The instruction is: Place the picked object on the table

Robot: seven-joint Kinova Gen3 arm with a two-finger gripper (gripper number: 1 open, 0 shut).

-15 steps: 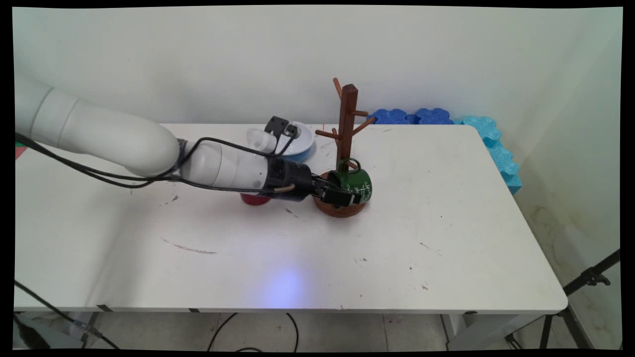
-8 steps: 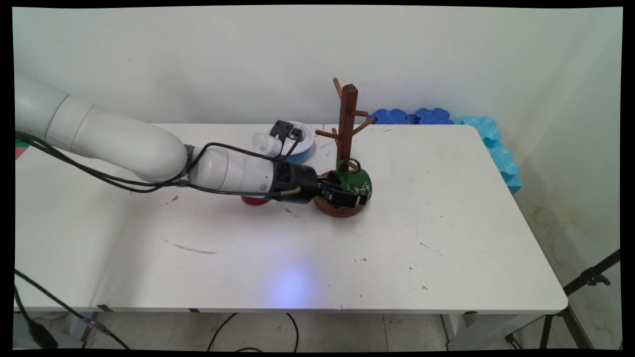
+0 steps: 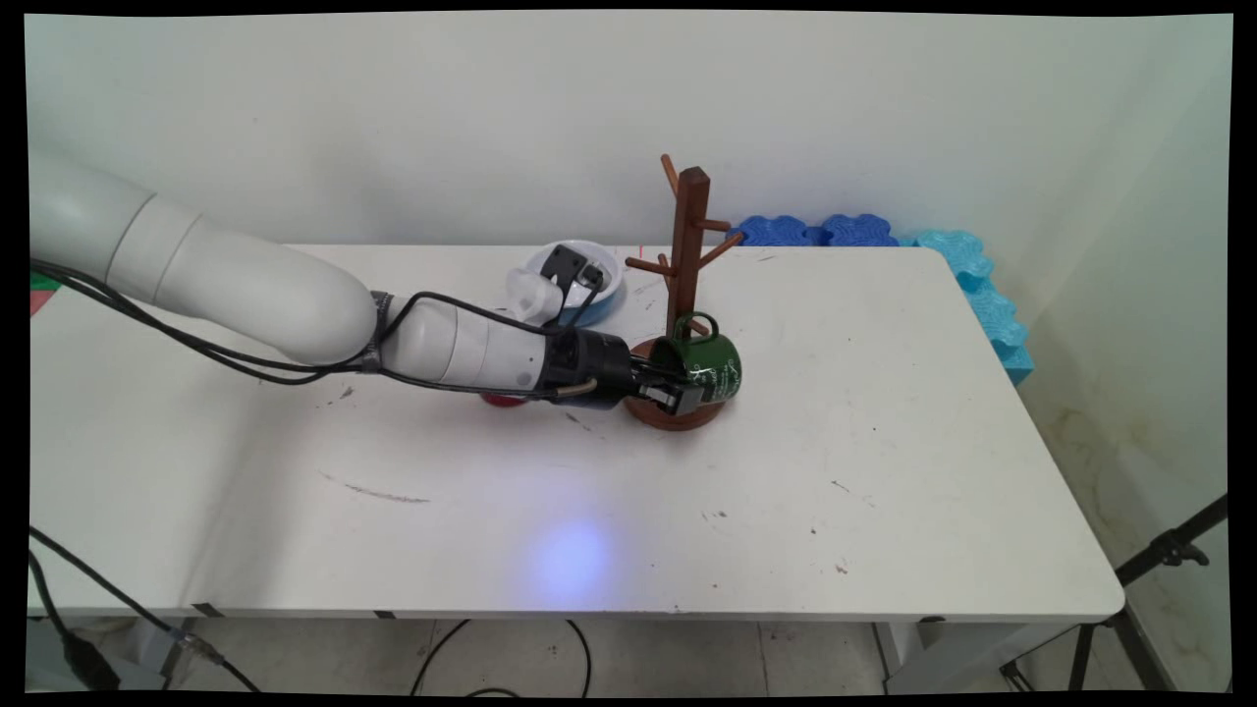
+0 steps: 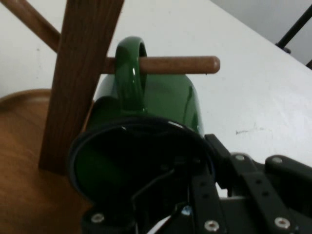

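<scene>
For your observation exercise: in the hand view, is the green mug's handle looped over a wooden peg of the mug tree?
Yes, the green mug's handle encircles the peg, which passes through it.

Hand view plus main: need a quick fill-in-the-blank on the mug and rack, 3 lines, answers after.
1. The mug is coloured ____.
2. The mug's handle is looped over a wooden ____ of the rack.
3. Behind the arm on the table sits a white and blue ____.

Answers: green; peg; bowl

A: Center frame? Green mug (image 4: 161, 105), handle (image 4: 130, 68) looped over wooden peg (image 4: 180, 64).
B: Left side?
A: Rack post (image 4: 80, 73), round base (image 4: 24, 161) lower left. Gripper (image 4: 195, 195) at mug rim, bottom.
</scene>
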